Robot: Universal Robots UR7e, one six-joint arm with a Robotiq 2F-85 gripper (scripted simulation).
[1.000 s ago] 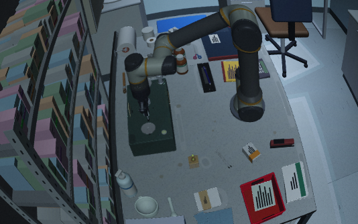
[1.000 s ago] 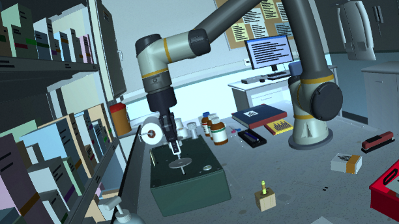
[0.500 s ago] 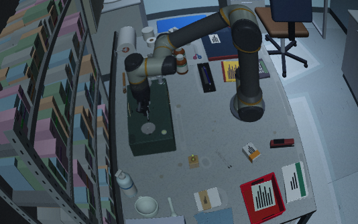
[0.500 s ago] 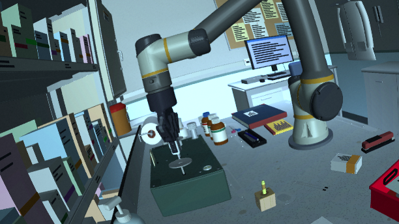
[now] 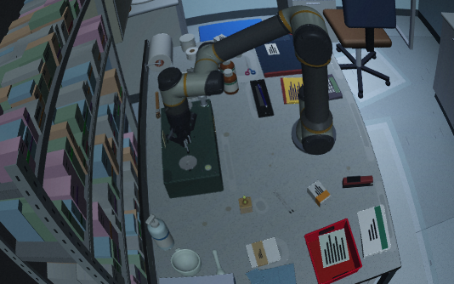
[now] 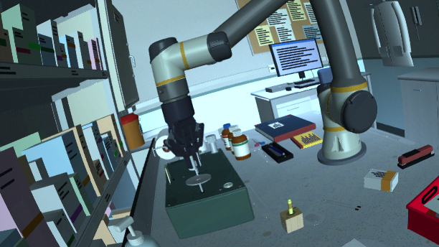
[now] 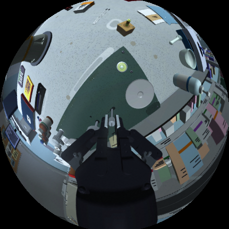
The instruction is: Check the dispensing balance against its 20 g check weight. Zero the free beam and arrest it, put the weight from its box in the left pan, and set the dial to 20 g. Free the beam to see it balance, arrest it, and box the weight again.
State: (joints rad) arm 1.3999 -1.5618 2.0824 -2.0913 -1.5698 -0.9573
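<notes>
The dispensing balance point(image 5: 192, 149) point(image 6: 204, 192) point(image 7: 105, 95) is a dark green box near the desk's shelf side. Its round grey pan point(image 5: 188, 162) point(image 6: 198, 179) point(image 7: 139, 93) sits on top and is empty. A small bubble level point(image 5: 208, 167) point(image 6: 227, 185) point(image 7: 121, 66) lies beside the pan. The check weight point(image 5: 244, 199) point(image 6: 290, 205) point(image 7: 128, 21) stands upright in its wooden box point(image 5: 245, 206) point(image 6: 291, 219) point(image 7: 125, 28) on the desk in front of the balance. My gripper point(image 5: 185, 143) point(image 6: 192, 163) point(image 7: 111, 121) points down over the middle of the balance, just behind the pan. It is closed on a small metal knob on the balance top.
The bookshelf point(image 5: 59, 140) point(image 6: 53, 154) runs close along the balance's left side. Pill bottles point(image 5: 229, 78) point(image 6: 236, 141) stand behind the balance. A squeeze bottle point(image 5: 160, 231), a mortar point(image 5: 185, 261) and a red tray point(image 5: 333, 250) lie toward the desk's front edge.
</notes>
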